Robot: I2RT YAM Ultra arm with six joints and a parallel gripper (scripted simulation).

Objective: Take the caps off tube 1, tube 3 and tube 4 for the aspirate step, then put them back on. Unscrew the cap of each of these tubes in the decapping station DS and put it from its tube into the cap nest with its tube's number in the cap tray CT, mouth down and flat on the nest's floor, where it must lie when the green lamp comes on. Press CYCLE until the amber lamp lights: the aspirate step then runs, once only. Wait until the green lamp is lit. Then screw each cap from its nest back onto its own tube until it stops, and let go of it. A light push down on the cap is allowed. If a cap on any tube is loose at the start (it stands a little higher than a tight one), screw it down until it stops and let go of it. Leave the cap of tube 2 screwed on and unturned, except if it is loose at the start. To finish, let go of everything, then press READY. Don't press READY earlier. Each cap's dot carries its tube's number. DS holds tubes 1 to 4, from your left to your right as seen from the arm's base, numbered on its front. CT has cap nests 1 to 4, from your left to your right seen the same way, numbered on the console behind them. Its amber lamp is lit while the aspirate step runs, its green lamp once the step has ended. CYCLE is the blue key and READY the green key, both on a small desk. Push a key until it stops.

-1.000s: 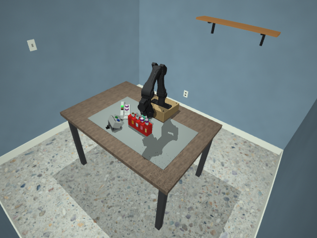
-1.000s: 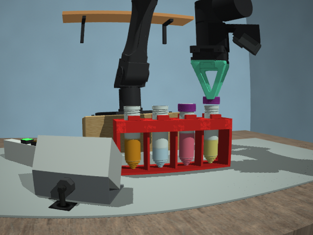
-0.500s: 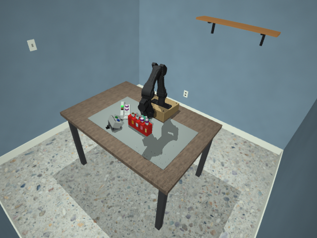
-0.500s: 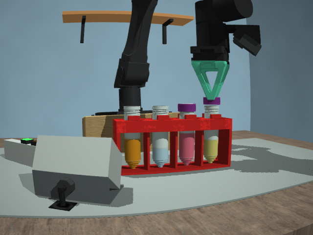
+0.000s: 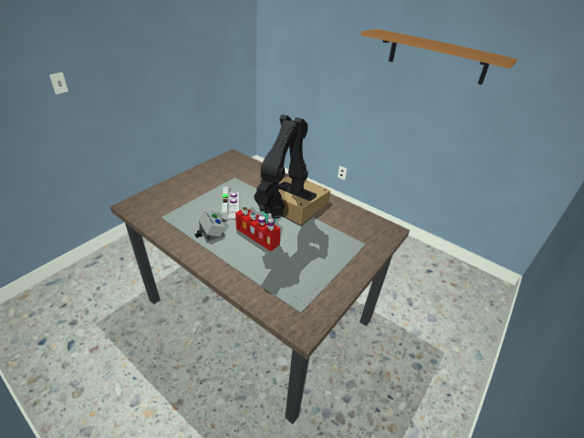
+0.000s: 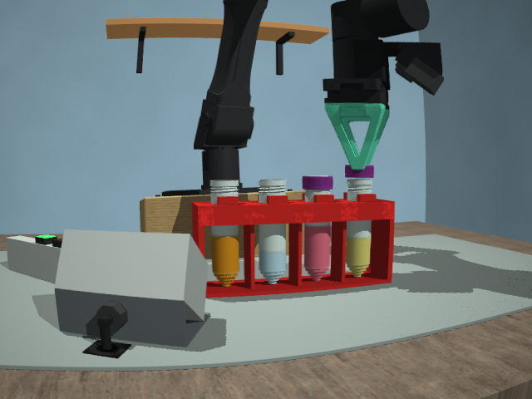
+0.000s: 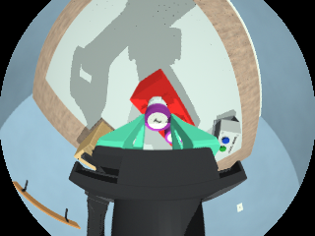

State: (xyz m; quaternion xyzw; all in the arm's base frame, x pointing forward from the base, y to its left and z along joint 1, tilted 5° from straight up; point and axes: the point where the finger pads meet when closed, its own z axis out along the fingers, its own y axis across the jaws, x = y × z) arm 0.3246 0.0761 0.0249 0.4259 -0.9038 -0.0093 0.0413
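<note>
The purple cap (image 6: pixel 359 171) sat on top of the yellow-filled tube (image 6: pixel 359 240) at the end of the red decapping station (image 6: pixel 292 212) nearest the arm's base, pinched between the green fingers of the gripper (image 6: pixel 359 168), which pointed straight down and was clenched on it. The pink tube (image 6: pixel 317 240) beside it wore its purple cap (image 6: pixel 317 182); the orange tube (image 6: pixel 224 248) and the pale blue tube (image 6: pixel 272 248) stood uncapped. A green lamp (image 6: pixel 45 237) glowed on the console toward the bench's left edge.

Cap dot numbers (image 7: pixel 157 117) too small, arm top (image 6: pixel 240 26) cropped
</note>
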